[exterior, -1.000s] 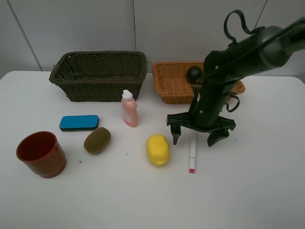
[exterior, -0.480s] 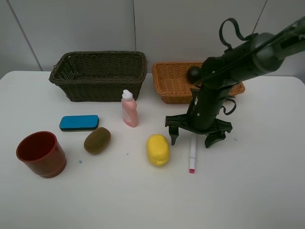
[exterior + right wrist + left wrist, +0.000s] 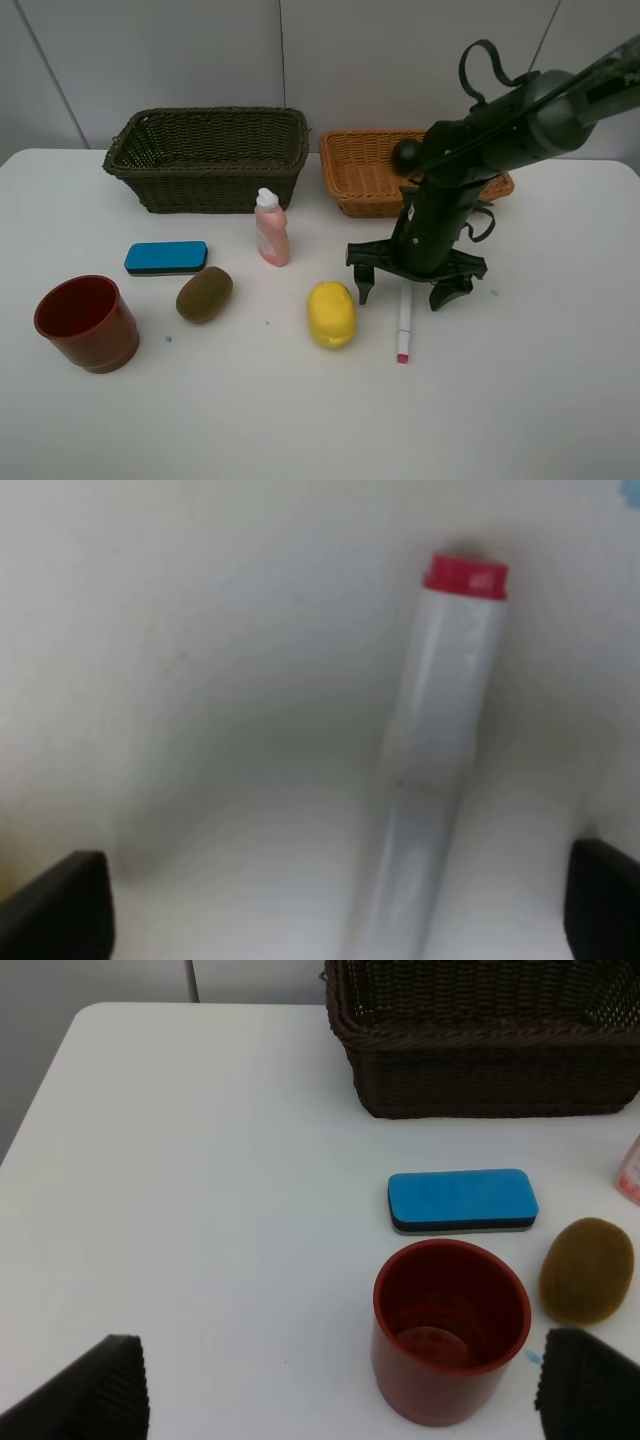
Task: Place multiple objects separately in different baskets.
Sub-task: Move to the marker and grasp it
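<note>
Straddling the far end of the white pen, the right pincer stands low over the desk with its jaws wide and clear of the pen on either side, gripping nothing. The pen lies flat with its red tip toward the front edge, just right of the yellow lemon. The left pincer shows only in its own wrist view, also spread wide and empty, looking down on the red-brown cup. The blue eraser lies behind the cup, the brown kiwi just beside the eraser, and the pink bottle stands upright in front of the dark basket. The orange basket sits beside it at the back, partly hidden by the right arm.
</note>
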Controlling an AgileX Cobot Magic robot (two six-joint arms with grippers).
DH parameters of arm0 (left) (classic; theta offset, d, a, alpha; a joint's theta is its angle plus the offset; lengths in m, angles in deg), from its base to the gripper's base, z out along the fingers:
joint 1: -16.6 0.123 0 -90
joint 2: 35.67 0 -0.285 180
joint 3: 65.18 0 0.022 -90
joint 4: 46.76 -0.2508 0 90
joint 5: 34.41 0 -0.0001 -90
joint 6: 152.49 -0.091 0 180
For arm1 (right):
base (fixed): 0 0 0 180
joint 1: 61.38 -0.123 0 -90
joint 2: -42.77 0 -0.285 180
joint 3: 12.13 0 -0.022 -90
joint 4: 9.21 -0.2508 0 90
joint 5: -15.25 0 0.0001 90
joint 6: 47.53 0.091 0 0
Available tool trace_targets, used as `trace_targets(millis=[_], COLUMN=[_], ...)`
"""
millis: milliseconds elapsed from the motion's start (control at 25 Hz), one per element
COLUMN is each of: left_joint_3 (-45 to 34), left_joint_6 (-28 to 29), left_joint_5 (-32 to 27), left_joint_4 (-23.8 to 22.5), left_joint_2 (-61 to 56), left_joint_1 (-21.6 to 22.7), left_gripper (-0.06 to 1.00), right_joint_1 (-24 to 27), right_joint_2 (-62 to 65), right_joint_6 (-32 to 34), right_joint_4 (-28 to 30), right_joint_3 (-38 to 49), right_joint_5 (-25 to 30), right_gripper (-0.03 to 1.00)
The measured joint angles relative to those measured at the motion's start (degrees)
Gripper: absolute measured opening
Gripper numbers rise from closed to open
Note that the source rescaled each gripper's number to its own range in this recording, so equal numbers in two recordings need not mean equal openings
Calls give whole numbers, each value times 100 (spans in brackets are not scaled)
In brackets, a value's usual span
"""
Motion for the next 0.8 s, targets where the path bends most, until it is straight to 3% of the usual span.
trace_targets(millis=[120, 200, 280, 440, 480, 800], left_joint_3=[0, 0, 0, 0, 0, 0], left_joint_6=[0, 0, 0, 0, 0, 0], left_joint_5=[0, 0, 0, 0, 0, 0], left_joint_4=[0, 0, 0, 0, 0, 0], left_joint_2=[0, 0, 0, 0, 0, 0], left_joint_1=[0, 0, 0, 0, 0, 0], left_gripper=[100, 100, 100, 100, 100, 100], right_joint_1=[0, 0, 0, 0, 0, 0], right_joint_2=[-6, -6, -6, -6, -6, -6], right_joint_6=[0, 0, 0, 0, 4, 4], right_joint_4=[4, 13, 15, 20, 20, 20], right_joint_3=[0, 0, 0, 0, 0, 0], right_joint_5=[0, 24, 54, 155, 195, 255], right_gripper=[97, 88, 69, 8, 0, 0])
